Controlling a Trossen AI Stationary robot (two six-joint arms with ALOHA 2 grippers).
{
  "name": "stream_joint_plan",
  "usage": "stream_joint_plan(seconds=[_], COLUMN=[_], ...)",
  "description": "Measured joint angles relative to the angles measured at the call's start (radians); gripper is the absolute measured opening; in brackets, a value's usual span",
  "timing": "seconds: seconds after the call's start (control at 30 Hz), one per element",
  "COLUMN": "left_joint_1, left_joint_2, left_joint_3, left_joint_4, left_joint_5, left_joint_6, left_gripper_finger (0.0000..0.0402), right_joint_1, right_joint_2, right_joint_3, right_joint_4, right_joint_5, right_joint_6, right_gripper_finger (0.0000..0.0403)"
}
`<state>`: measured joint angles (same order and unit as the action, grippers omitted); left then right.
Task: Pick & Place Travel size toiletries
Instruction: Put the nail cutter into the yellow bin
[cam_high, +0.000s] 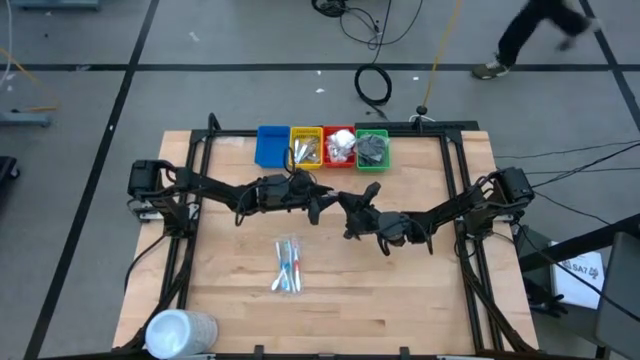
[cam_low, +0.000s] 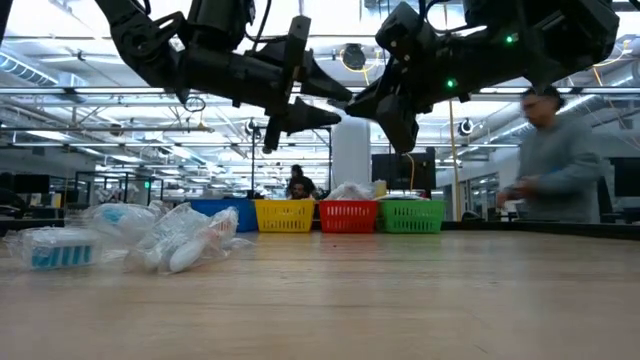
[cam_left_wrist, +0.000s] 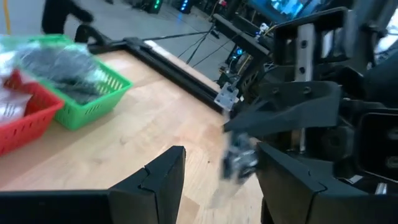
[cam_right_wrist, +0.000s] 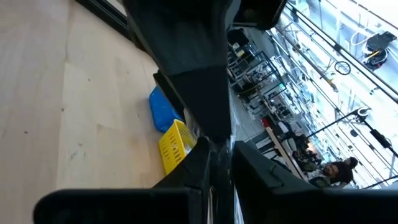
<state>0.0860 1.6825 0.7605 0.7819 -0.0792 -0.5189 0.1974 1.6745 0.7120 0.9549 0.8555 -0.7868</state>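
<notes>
Pale wood forms the table (cam_high: 400, 300), and at its near left corner lies a large white cylinder (cam_high: 180, 332) on its side. Right of it, toward the middle of the table, a small bunch of slim clear-wrapped sticks (cam_high: 288, 266) with blue and red ends lies loose on the wood, well apart from everything else.

Along the far edge four bins stand touching in a row: a blue bin (cam_high: 271, 146), a yellow bin (cam_high: 306, 147) holding short silver tubes, a red bin (cam_high: 340, 146) holding white packets (cam_high: 343, 147), and a green bin (cam_high: 372, 149) holding dark grey discs (cam_high: 373, 147).

Both arms reach in toward the middle, raised clear of the table in front of the bins, as the low view shows. The left end effector (cam_high: 322, 203) hangs just before the yellow and red bins with its fingers (cam_left_wrist: 163, 177) part open and a small clear-wrapped thing between them. Just beside it to the right, the right end effector (cam_high: 352, 215) points toward the left one; its fingers (cam_right_wrist: 202, 165) are closed on that same small thing.

Beyond the table, at the right in the low view, a person (cam_low: 552, 160) in a grey top stands.
</notes>
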Motion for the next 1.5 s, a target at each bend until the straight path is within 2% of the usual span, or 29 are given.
stream_joint_plan(seconds=[0.2,0.67,0.8,0.97,1.13,1.27,1.33,1.5], left_joint_1=[-0.029,-0.034,-0.034,-0.024,-0.013,-0.013,-0.012,-0.012], left_joint_2=[0.0,0.0,0.0,0.0,0.0,0.0,0.0,0.0], left_joint_3=[0.039,0.057,0.057,0.057,0.057,0.057,0.057,0.057], left_joint_4=[-0.003,-0.076,-0.077,-0.076,-0.075,-0.077,-0.077,-0.076], left_joint_5=[-0.003,-0.006,-0.007,-0.011,-0.001,-0.003,-0.003,-0.003], left_joint_6=[0.1,0.125,0.137,0.145,0.147,0.153,0.153,0.17], left_gripper_finger=[0.0191,0.0187,0.0145,0.0044,0.0036,0.0036,0.0036,0.0036], right_joint_1=[0.0,0.0,0.0,0.0,0.0,0.0,0.007,0.039], right_joint_2=[0.0,0.0,0.0,0.0,0.0,-0.001,-0.001,-0.001], right_joint_3=[0.0,0.0,0.0,0.0,0.0,0.001,0.001,0.001], right_joint_4=[-0.002,-0.003,-0.002,-0.002,-0.003,-0.027,-0.043,-0.08], right_joint_5=[-0.021,-0.017,-0.017,-0.013,-0.015,-0.015,-0.004,0.118], right_joint_6=[0.02,0.016,0.016,0.016,0.016,0.058,0.096,0.143], right_gripper_finger=[0.0038,0.0039,0.0039,0.0039,0.0045,0.0082,0.0115,0.0211])
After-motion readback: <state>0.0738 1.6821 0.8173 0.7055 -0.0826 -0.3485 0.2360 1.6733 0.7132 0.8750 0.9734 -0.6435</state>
